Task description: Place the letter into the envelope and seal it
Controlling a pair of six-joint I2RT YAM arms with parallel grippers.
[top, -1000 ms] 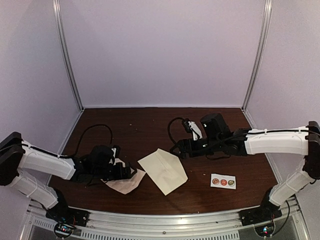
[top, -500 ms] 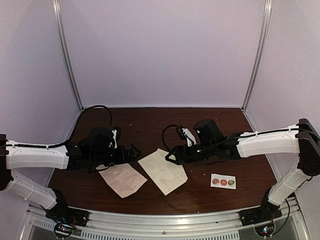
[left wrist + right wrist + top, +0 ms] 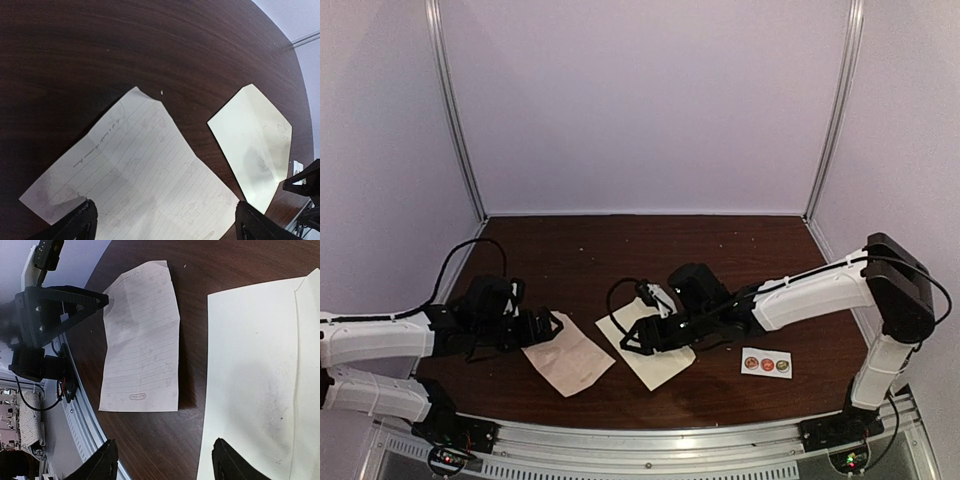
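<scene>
While the lined letter lay flat just ahead of the wide, empty left pincer, the right pincer, jaws apart, hung over the cream envelope, probably on its way to grip the letter's edge.

Robot lab cell: plain lavender walls, aluminium posts, 2 table-mounted arms.

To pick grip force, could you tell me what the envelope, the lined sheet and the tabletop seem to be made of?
Envelope: matte cream paper, with a creased flap line.
Lined sheet: thin pinkish paper, faintly ruled and wrinkled.
Tabletop: dark wood or wood-look laminate, with grain streaks and a slight sheen.
</scene>
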